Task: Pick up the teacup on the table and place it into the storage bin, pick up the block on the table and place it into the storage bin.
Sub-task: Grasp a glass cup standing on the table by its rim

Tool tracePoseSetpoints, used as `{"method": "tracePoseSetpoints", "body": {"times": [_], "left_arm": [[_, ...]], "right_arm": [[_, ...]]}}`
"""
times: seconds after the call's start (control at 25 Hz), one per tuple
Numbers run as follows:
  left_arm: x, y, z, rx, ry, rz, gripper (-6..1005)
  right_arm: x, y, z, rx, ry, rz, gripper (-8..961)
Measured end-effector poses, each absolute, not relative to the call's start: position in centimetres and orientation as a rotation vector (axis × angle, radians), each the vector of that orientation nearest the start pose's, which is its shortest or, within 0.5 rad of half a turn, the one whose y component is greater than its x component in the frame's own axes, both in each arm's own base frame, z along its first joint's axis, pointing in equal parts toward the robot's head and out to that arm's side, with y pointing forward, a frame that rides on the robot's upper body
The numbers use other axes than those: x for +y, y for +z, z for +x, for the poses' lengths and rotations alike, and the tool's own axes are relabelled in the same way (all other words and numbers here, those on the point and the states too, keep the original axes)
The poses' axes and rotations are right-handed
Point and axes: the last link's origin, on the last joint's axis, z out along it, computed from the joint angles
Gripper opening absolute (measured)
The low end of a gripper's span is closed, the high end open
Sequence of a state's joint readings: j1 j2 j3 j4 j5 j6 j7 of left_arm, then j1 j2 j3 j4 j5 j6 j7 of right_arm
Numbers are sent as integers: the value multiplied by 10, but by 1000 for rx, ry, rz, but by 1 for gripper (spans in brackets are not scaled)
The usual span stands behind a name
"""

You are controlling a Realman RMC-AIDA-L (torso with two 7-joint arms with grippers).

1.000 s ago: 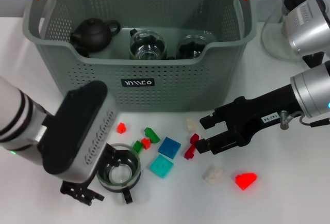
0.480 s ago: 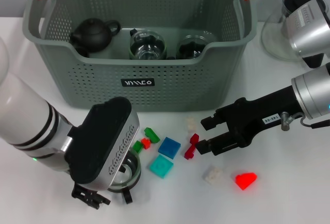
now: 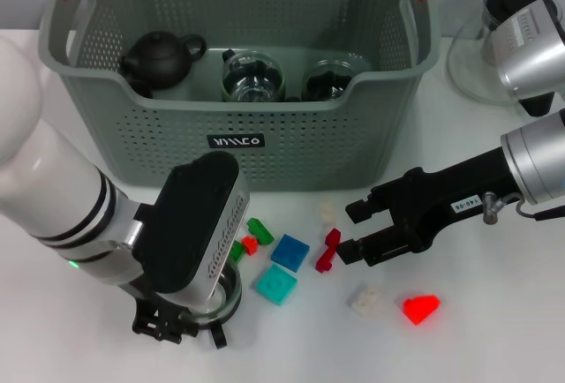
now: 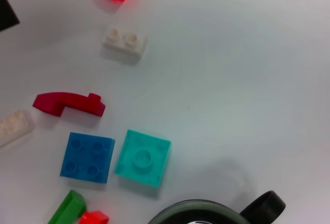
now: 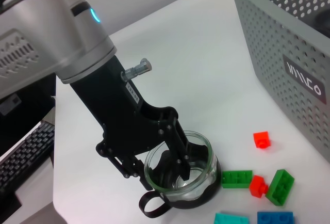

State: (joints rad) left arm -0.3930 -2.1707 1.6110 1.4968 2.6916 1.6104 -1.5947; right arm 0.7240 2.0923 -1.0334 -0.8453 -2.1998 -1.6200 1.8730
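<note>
Left hand point(image 5: 178, 170) is down on the glass teacup point(image 5: 181, 172) near the front edge of the surface, one finger point(image 5: 178, 149) dipping inside the rim, the others outside the wall. It hasn't pinched the glass tight yet; it sits wide open about the rim. The cup stands upright on the surface, black handle toward the front edge. So this is the teacup step, at the grasp. Next call, as I judge it: squeeze firm on that thin rim, lift straight up clear of the loose bricks beside it, then carry back over the front wall of the storage bin point(image 3: 291, 149) and lower in.

Right hand point(image 3: 347, 229) hovers open near the middle of the surface, jaws spread just to the right of a dark red block point(image 3: 328, 251) without touching it, as far as I can see. That looks like just waiting, still.

Scattered between the two hands: a blue square brick point(image 3: 290, 251), a teal one point(image 3: 276, 284), green point(image 3: 259, 229) and small red pieces, two whitish bricks, a bright red block point(image 3: 420, 308) toward the right.

The bin, at the back of the surface, already holds a dark teapot point(image 3: 161, 57) at its left end and two glass cups point(image 3: 252, 77) side by side along the middle. Room remains at the right end, by my reading.
</note>
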Motion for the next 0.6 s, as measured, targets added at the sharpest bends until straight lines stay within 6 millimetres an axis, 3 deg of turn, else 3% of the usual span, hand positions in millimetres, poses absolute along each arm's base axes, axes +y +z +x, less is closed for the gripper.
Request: {"method": "tracePoseSetpoints", "body": {"times": [0.08, 0.52, 0.6], "left_arm": [[289, -44, -196, 498, 838, -3003, 666], [289, -44, -196, 485, 821, -3003, 247], [289, -43, -196, 481, 820, -3004, 61]], "right_arm": [[350, -30, 182, 711, 158, -3112, 749], [351, -28, 183, 719, 169, -3104, 748], [351, -28, 183, 720, 169, -3103, 748]]}}
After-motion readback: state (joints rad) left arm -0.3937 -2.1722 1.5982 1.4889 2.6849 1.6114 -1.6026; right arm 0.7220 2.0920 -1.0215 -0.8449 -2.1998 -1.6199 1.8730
